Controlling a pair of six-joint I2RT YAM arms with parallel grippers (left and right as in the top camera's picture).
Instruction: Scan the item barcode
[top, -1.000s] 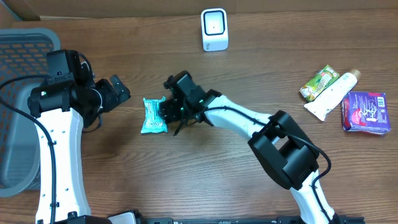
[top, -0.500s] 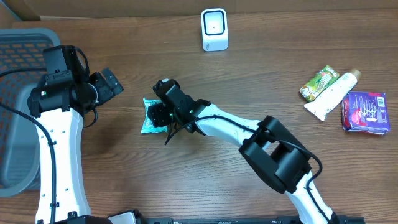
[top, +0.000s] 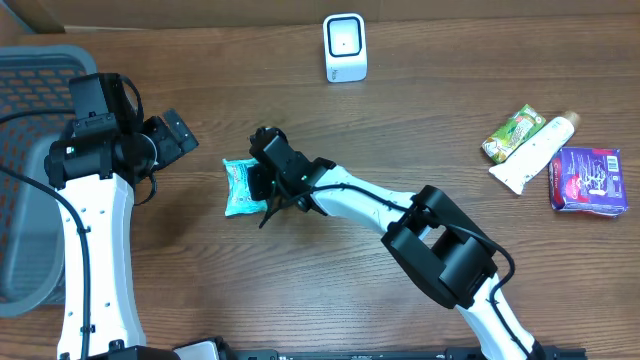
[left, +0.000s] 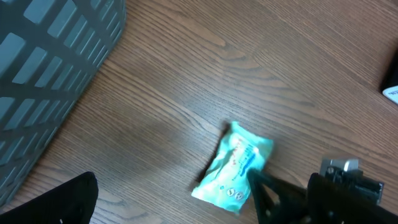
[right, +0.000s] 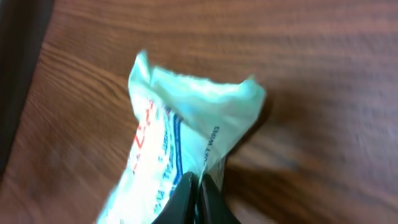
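The item is a teal wipes packet (top: 238, 187) lying on the wooden table left of centre, also seen in the left wrist view (left: 236, 167). My right gripper (top: 260, 188) is shut on the packet's crumpled right edge; in its wrist view the fingertips (right: 199, 193) pinch the thin wrapper (right: 180, 137) between them. No barcode shows on the packet in any view. The white scanner (top: 345, 47) stands upright at the table's far edge. My left gripper (top: 176, 134) hangs open to the left of the packet, apart from it, two dark fingers (left: 62, 205) showing at the bottom of its view.
A grey slatted basket (top: 30, 170) fills the left edge, also visible in the left wrist view (left: 43, 74). At the far right lie a green packet (top: 512, 132), a white tube (top: 535, 152) and a purple packet (top: 588, 180).
My right gripper slid left onto the packet and closed on its edge, nudging the packet slightly left. The left gripper drew back a little to the left and then stayed still.
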